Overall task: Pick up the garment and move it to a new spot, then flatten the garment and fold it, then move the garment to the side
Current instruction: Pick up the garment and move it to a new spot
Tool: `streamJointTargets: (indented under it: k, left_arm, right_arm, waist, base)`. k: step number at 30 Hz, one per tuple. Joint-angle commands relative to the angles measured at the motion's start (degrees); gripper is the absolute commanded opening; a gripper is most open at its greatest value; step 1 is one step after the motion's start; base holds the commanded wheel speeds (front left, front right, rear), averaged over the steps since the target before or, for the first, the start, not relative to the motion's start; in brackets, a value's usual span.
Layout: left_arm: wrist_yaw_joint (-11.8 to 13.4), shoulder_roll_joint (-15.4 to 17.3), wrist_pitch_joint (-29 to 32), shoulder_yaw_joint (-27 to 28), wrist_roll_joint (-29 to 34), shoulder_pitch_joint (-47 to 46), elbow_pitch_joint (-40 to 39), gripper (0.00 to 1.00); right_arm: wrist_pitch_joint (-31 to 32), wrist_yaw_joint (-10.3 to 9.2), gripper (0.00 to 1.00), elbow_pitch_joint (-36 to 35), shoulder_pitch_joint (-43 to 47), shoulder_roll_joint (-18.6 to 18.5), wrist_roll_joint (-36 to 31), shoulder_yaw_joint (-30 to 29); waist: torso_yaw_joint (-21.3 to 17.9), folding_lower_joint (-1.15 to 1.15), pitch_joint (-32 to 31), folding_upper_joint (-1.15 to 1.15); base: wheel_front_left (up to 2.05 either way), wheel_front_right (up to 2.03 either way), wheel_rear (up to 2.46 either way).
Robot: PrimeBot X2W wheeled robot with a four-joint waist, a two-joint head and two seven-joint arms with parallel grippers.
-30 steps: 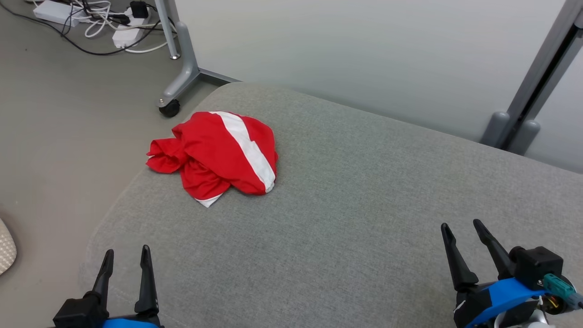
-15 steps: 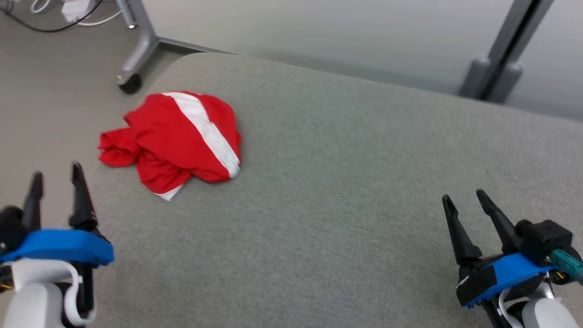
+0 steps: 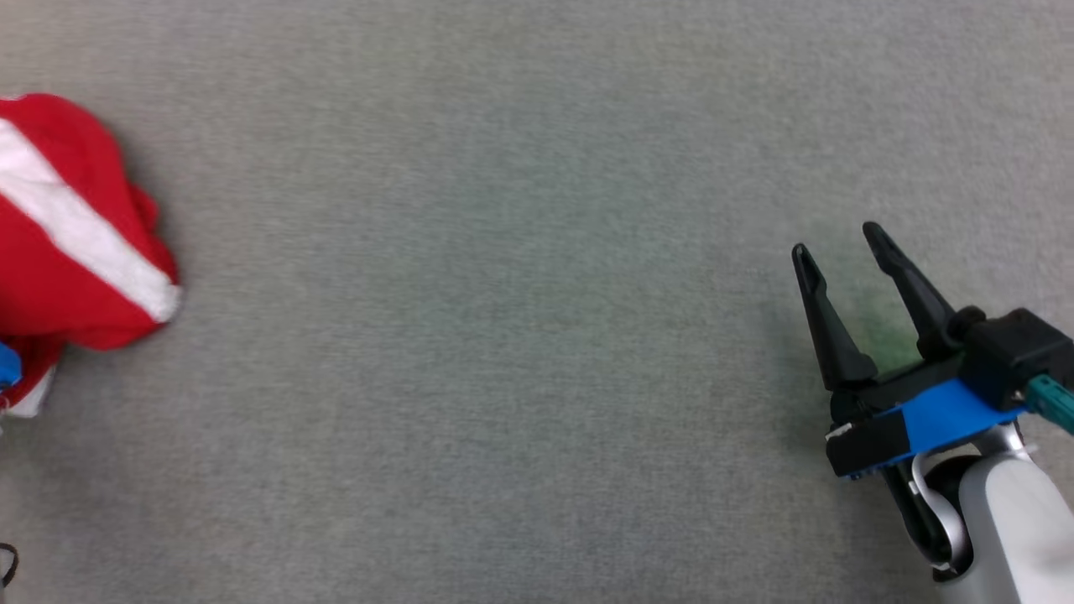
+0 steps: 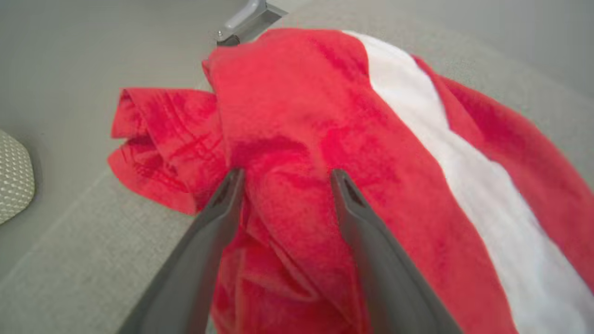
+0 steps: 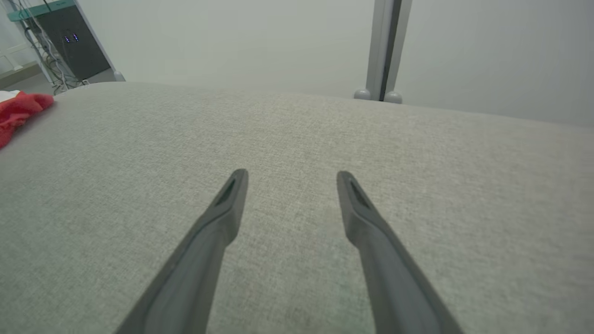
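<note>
Cushion (image 3: 503, 335), grey fabric, bare under R gripper (image 3: 837, 242): fingers spread wide, holding nothing. L gripper (image 4: 285, 178) also wide open, tips either side of a red fold of garment (image 4: 301, 106), not clamped. Garment crumpled, red w/ white stripe, near cushion's left edge, well apart from R gripper. Beyond: grey frame leg (image 4: 246, 18), floor.

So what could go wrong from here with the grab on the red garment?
1. The open left end effector straddles one fold of the crumpled red garment; closing may catch a single layer, which could slip.
2. The garment lies by the grey cushion edge; a nudge could tip it onto the floor.
</note>
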Motion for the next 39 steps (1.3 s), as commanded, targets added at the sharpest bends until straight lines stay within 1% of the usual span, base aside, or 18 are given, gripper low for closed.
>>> streamJointTargets:
  k: [1, 4, 7, 8, 9, 10, 12, 15, 19, 22, 27, 31, 35, 39]
  left_arm:
    - [0.7, 0.9, 2.4, 0.8, -1.1, -0.6, 1.6, 1.0]
    - [0.4, -0.1, 8.1, 2.1, -5.0, -0.4, 4.0, 1.0]
    - [0.5, -0.6, 12.3, 2.2, -6.8, 1.8, 5.1, 1.0]
    - [0.3, -0.5, 13.2, 2.2, -7.1, 2.5, 5.0, 0.5]
    - [0.0, -0.4, 13.6, 2.2, -7.5, 3.0, 4.7, 0.27]
    - [-0.6, -0.2, 13.6, 2.4, -7.8, 3.2, 4.1, 0.0]
    - [-1.9, 0.5, 13.6, 2.5, -8.3, 3.5, 2.4, 0.0]
    - [-3.3, 3.7, 10.7, 2.6, -6.5, 3.1, -1.2, 0.0]
    - [-5.5, 5.7, 8.5, 0.8, -4.3, 1.6, -5.9, 0.0]
    - [-6.6, 7.1, 9.3, -0.7, -3.3, 0.6, -10.5, 0.0]
    - [-8.5, 8.0, 11.5, -3.9, -3.0, -1.3, -19.7, 0.0]
    - [-9.9, 7.3, 13.5, -7.5, -4.0, -2.2, -26.3, 0.0]
    - [-10.6, 4.9, 15.0, -12.1, -5.1, -2.5, -31.6, 0.0]
    - [-11.1, 1.3, 15.9, -18.3, -5.8, -2.2, -34.4, 0.0]
  right_arm:
    - [-0.6, 0.01, 1.0, -0.4, -1.0, -0.3, -0.1, 0.1]
    - [-1.3, 0.01, 1.0, -0.8, -1.5, -0.5, -0.2, -0.1]
    - [-1.8, 0.01, 1.0, -0.6, -1.2, -0.3, 0.0, -0.3]
    - [-2.0, 0.01, 1.0, -0.5, -0.9, -0.2, 0.1, -0.5]
    - [-2.3, 0.01, 1.0, -0.3, -0.5, 0.0, 0.2, -0.8]
    - [-2.5, 0.01, 1.0, 0.0, 0.0, 0.2, 0.4, -1.0]
    - [-2.9, 0.01, 1.0, 0.7, 0.7, 0.5, 0.5, -1.4]
    - [-3.7, 0.01, 1.0, 1.8, 1.6, 1.1, 1.0, -1.9]
    - [-4.4, 0.01, 1.0, 3.2, 2.8, 1.8, 1.3, -2.2]
    - [-4.7, 0.01, 1.0, 4.0, 3.8, 2.4, 1.7, -2.0]
    - [-4.7, 0.01, 1.0, 4.8, 5.7, 3.0, 2.3, -2.1]
    - [-4.7, 0.01, 1.0, 4.7, 7.0, 3.6, 2.7, -2.4]
    - [-4.2, 0.01, 1.0, 4.0, 8.4, 4.0, 2.5, -3.2]
    - [-4.0, 0.01, 1.0, 3.1, 8.9, 4.4, 2.4, -4.0]
  waist:
    - [-1.5, -0.02, 1.0, 0.0]
    - [-3.9, -0.02, 2.3, 0.0]
    - [-5.9, -0.02, 2.3, 0.0]
    - [-6.3, -0.02, 2.1, 0.0]
    - [-6.6, -0.02, 1.7, 0.0]
    - [-6.8, -0.02, 1.2, 0.0]
    - [-7.1, -0.02, -0.2, 0.0]
    - [-7.3, -0.02, -3.3, 0.0]
    - [-7.8, -0.02, -8.5, 0.0]
    - [-8.5, -0.02, -12.9, 0.0]
    - [-10.6, -0.02, -18.2, 0.0]
    - [-13.2, -0.02, -20.6, 0.0]
    - [-15.8, -0.02, -21.3, 0.0]
    - [-18.3, -0.02, -20.8, 0.0]
  base:
    - [0.0, 0.0, 0.0]
    - [0.0, 0.0, 0.0]
    - [0.0, 0.0, 0.0]
    - [0.0, 0.0, 0.0]
    - [0.0, 0.0, 0.0]
    - [0.0, 0.0, 0.0]
    - [0.0, 0.0, 0.0]
    - [0.0, 0.0, 0.0]
    - [0.0, 0.0, 0.0]
    - [0.0, 0.0, 0.0]
    - [0.0, 0.0, 0.0]
    - [0.0, 0.0, 0.0]
    - [0.0, 0.0, 0.0]
    - [0.0, 0.0, 0.0]
